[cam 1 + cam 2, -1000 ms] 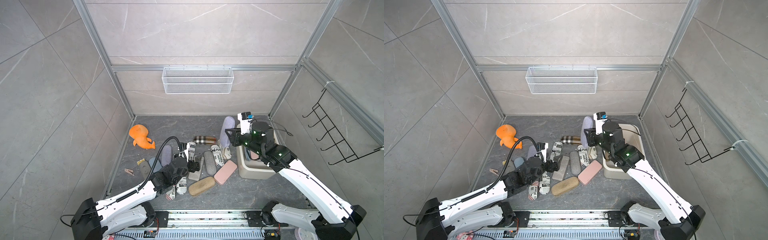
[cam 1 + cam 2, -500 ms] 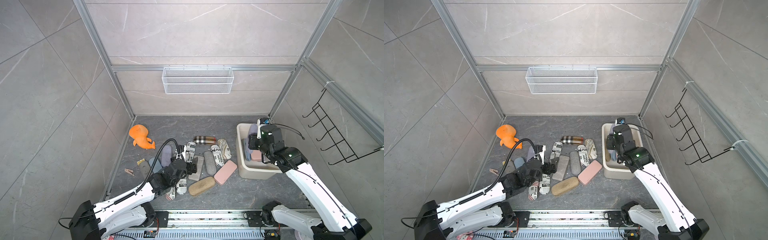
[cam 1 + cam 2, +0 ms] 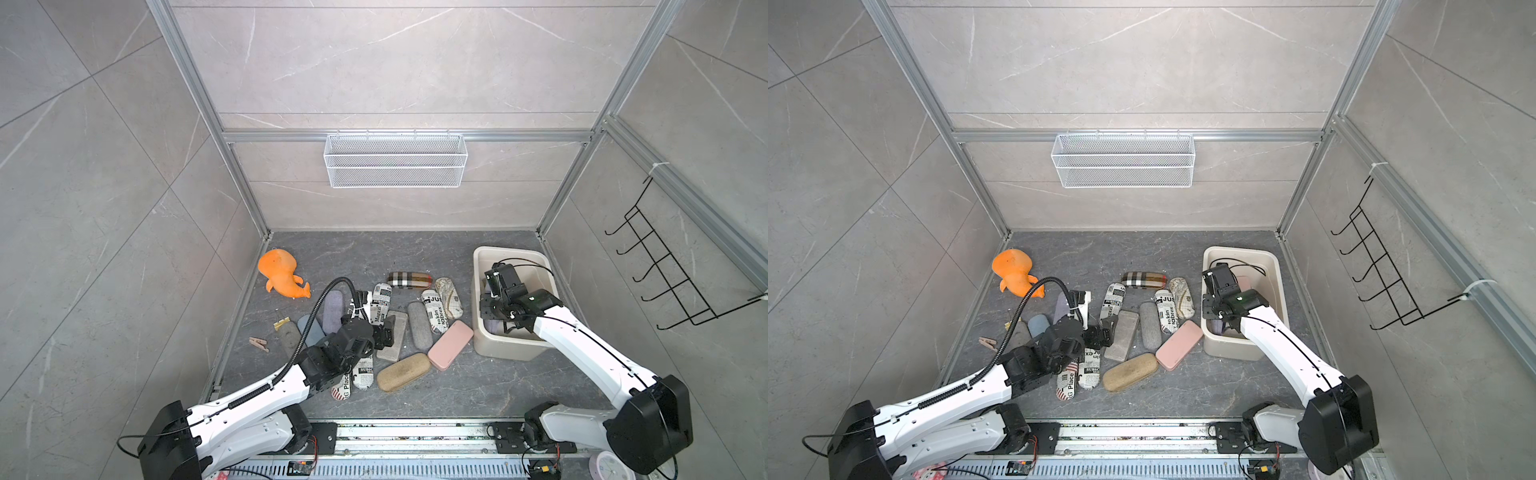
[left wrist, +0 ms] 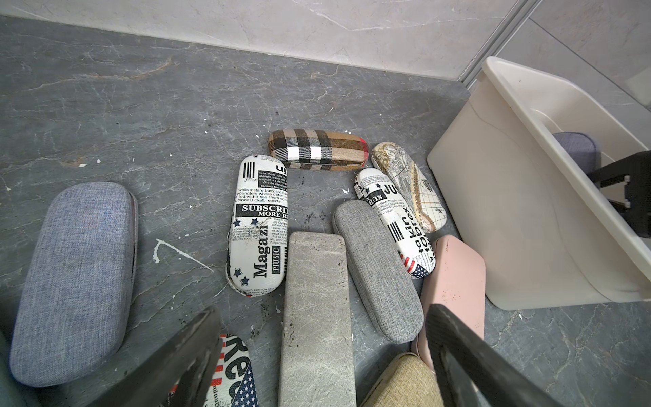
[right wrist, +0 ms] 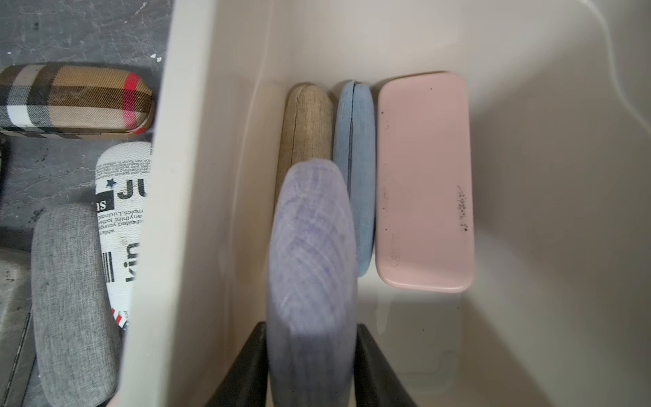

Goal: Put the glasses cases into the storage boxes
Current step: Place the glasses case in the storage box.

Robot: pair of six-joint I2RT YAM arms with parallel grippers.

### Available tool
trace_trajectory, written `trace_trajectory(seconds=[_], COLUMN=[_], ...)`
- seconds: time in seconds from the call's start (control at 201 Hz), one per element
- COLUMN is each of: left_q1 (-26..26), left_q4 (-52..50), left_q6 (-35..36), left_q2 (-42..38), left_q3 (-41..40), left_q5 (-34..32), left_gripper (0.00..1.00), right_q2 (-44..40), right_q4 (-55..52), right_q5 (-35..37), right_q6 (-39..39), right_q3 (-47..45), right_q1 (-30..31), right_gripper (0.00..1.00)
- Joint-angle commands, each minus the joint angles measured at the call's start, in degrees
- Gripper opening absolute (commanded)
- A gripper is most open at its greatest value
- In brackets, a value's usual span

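Glasses cases (image 3: 432, 311) lie mostly loose on the dark floor (image 3: 374, 253), bunched just left of the storage box (image 3: 498, 347), a cream tub by the R wall. R gripper (image 5: 310, 327) is down inside the tub w/ a lilac case (image 5: 310, 246) pinched betw. its black fingers (image 5: 243, 370), one pressed to each side; the case looks smeared, and whether its far end touches the tub bottom I can't tell. Lying in the tub side by side, along the wall that faces the pile: tan case (image 5: 308, 119), blue case (image 5: 355, 158) on edge, pink case (image 5: 422, 176) flat. L gripper (image 4: 322, 310) hangs over the pile, its fingers spread wide, nothing betw. them; a flat stone-grey case (image 4: 317, 282) lies right under the gap. Next to that one: grey fabric case (image 4: 377, 267), then a newspaper-print case (image 4: 394, 222) touching the map-print case (image 4: 408, 186); plaid case (image 4: 317, 149) lies crosswise at the far end. Second pink case (image 4: 458, 275) sits just beside the tub's outer wall, second tan case (image 3: 403, 372) near it. Second newspaper-print case (image 4: 259, 225) lies on the stone-grey one's other side, second lilac case (image 4: 77, 275) farther L, apart. 2 more newspaper-print cases (image 3: 363, 376) show partly under the L arm. Orange plush toy (image 3: 282, 278) lies well apart by the L wall, clothespin (image 3: 258, 343) near the floor's L edge.
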Motion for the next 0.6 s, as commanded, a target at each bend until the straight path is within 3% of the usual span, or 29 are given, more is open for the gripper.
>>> trace_trajectory(seconds=[0.0,0.204,0.309,0.598], left_q1=[0.25,0.33,0.32,0.59], left_q4=[-0.55,-0.84,-1.36,-9.32], left_q6=[0.00,-0.42,-0.33,-0.41], left_q2=[0.50,2.34,2.99,5.32], left_q3=[2.15,2.76,3.40,7.54], left_q5=[-1.14,-0.40,-0.35,-4.85], left_gripper=[0.93,0.93,0.93,0.93], right_q2=[-0.95,1.38,1.65,-0.28], right_q4=[2.69,1.29,1.79,-1.05], right_q5=[-2.94,-4.39,-4.73,-4.31], right_q6=[3.11,2.76,3.02,2.18], right_q3=[-2.53,-3.09,-2.65,5.87], right_q1=[0.05,-0.90,-1.34,-1.41], right_gripper=[0.39,0.43,0.56,0.67])
